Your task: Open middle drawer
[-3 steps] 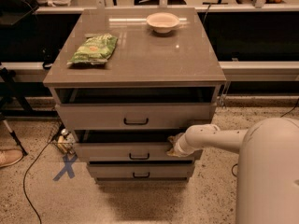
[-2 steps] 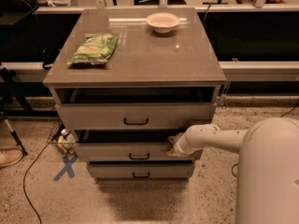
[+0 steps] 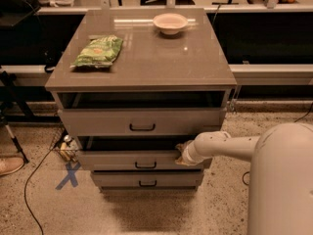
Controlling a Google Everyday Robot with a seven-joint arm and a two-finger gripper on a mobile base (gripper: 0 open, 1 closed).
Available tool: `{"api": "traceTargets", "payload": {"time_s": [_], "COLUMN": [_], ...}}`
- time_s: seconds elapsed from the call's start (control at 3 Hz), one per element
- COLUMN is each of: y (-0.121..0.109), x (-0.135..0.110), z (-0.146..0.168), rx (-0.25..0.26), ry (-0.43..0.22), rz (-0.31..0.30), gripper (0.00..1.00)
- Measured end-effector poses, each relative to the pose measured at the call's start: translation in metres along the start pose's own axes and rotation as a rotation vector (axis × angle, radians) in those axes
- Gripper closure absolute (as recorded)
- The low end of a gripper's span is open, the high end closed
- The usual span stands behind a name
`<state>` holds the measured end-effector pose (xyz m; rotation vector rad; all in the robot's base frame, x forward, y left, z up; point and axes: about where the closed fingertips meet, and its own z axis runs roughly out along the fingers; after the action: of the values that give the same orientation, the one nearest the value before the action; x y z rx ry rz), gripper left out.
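Little has moved: our gripper (image 3: 182, 156) still sits at the 2 o'clock corner of the middle drawer (image 3: 122, 159), we cannot tell its grip, and the drawer, at 6 o'clock, stays a bit open, so we think it needs more pull.

The middle drawer (image 3: 112, 159) was grey-beige with a black handle (image 3: 145, 165); the cream-white pincer (image 3: 182, 156) sat at its right end; upper left, a green bag (image 3: 98, 51).

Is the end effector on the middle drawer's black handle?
No, the end effector is at the upper right edge of the middle drawer, well right of its handle.
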<state>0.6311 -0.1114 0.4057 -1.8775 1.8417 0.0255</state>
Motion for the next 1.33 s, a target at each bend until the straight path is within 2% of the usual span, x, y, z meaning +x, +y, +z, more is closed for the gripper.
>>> {"api": "traceTargets", "payload": {"time_s": [0.33,1.33], "y": [0.0004,0.0014], "x": [-0.0002,-0.0006], "z": [0.0004,0.0014], "rx": [-0.001,-0.003], "ry": [0.0,-0.001], "rz": [0.0,0.0], "gripper": [0.81,0.11]}}
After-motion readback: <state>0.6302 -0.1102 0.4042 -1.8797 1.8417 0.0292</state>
